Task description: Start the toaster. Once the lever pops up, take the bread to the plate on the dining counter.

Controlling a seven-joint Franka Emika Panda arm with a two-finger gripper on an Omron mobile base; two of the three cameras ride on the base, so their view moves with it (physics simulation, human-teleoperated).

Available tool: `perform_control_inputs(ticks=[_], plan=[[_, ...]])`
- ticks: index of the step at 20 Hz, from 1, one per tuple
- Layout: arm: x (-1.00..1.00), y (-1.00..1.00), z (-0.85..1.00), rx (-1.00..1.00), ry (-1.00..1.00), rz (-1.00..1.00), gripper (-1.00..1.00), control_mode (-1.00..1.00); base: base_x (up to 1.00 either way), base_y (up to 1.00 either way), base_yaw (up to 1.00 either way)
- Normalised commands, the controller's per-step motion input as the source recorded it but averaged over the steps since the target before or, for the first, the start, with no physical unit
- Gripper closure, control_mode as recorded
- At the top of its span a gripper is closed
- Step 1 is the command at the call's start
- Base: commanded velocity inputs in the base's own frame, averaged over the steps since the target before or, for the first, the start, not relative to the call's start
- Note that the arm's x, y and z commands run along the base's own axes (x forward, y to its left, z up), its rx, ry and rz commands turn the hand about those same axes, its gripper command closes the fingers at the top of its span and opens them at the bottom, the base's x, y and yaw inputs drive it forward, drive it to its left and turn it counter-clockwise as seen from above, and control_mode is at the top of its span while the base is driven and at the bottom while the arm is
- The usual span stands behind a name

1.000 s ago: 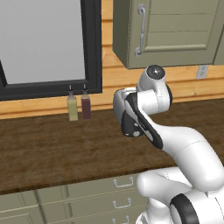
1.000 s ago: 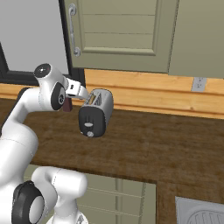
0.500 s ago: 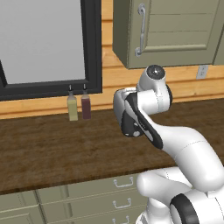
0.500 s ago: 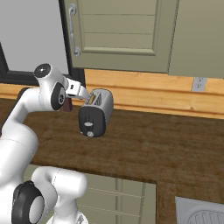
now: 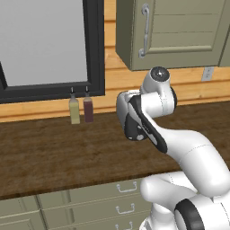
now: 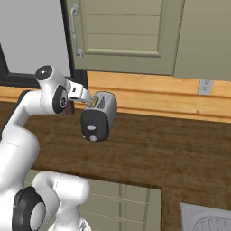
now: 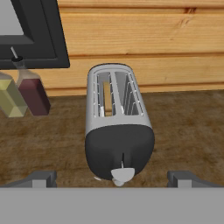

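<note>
The silver-grey toaster (image 7: 117,131) (image 6: 100,115) stands on the dark wooden worktop, its black end panel facing me. A small light lever (image 7: 123,173) (image 6: 92,127) sits in the panel's vertical slot. A tan edge of the bread (image 7: 107,98) shows in the left slot. My gripper (image 7: 113,179) (image 6: 88,96) hovers above and just in front of the toaster's near end. It is open, with one fingertip (image 7: 41,178) far to each side and nothing between them. The plate and the dining counter are out of view.
Two slim bottles, one yellowish (image 5: 74,110) and one dark red (image 5: 88,109), stand left of the toaster under a black-framed window (image 5: 94,49). A wooden wall (image 7: 144,39) and an olive cabinet (image 6: 122,36) rise behind. A sink corner (image 6: 207,219) lies at the lower right.
</note>
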Motion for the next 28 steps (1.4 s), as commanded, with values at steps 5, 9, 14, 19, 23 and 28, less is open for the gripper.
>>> perform_control_inputs(ticks=[5,9,14,19,23,28], plan=[[0.0,0.0,0.0,0.0,0.0,0.0,-1.0,-1.0,0.0,0.0,0.0],[0.0,0.0,0.0,0.0,0.0,0.0,-1.0,-1.0,0.0,0.0,0.0],[0.0,0.0,0.0,0.0,0.0,0.0,-1.0,-1.0,0.0,0.0,0.0],[0.0,0.0,0.0,0.0,0.0,0.0,-1.0,-1.0,0.0,0.0,0.0],[0.0,0.0,0.0,0.0,0.0,0.0,-1.0,-1.0,0.0,0.0,0.0],[0.0,0.0,0.0,0.0,0.0,0.0,-1.0,-1.0,0.0,0.0,0.0]])
